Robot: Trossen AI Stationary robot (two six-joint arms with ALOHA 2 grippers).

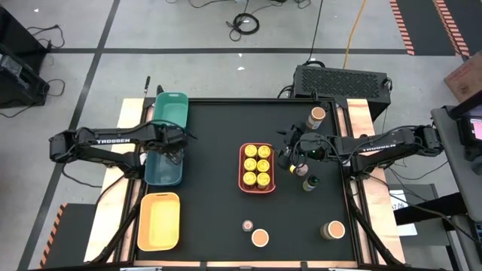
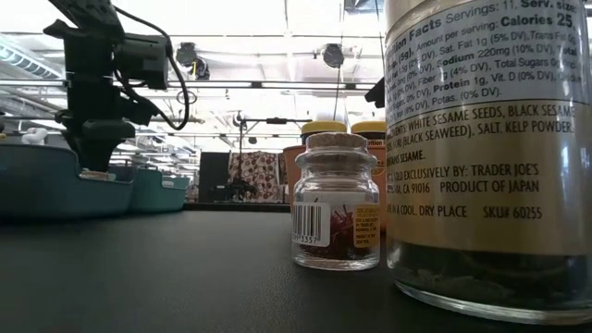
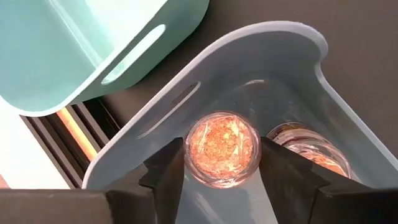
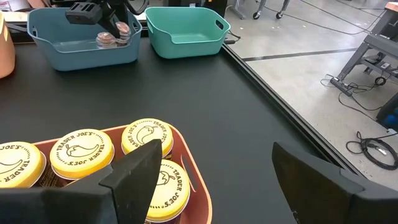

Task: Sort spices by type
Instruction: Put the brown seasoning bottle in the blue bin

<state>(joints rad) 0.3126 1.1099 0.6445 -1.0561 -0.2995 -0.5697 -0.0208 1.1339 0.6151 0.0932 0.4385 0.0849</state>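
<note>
Table (image 1: 211, 173): black mat carrying four trays and scattered spice jars
Blue tray (image 1: 163, 169): on the left side, just beside the green tray (image 1: 170, 111); a jar with orange-speckled contents already lies in its bottom, seen in the left wrist view
Yellow tray (image 1: 159, 220): front left corner, nothing visible in it
Coral tray (image 1: 257, 167): mid-table, six yellow-lidded jars (image 1: 256, 165) upright in two rows
Loose jars: tan-lidded ones (image 1: 260, 239) and a tiny cork-topped jar (image 2: 336, 202) stand along the front edge, more near the right arm, all well apart from the blue tray
Left gripper (image 3: 219, 163): hangs inside the blue tray, fingers narrowed on both sides of a small clear jar (image 3: 222, 149); it looks held, though a slight slackening cannot be ruled out
Held jar: long axis vertical, its round end facing the wrist camera, orange flakes showing through; just beside the jar already in the tray
Right gripper (image 4: 211, 180): hovers at the coral tray's right edge, fingers spread wide, holding nothing
Step in hand: judged to be setting this jar down with its match
Doing it well: lower until the base meets the tray floor, keep it upright and clear of its neighbour, part the fingers only enough to free it, then lift straight up so neither jar tips
</note>
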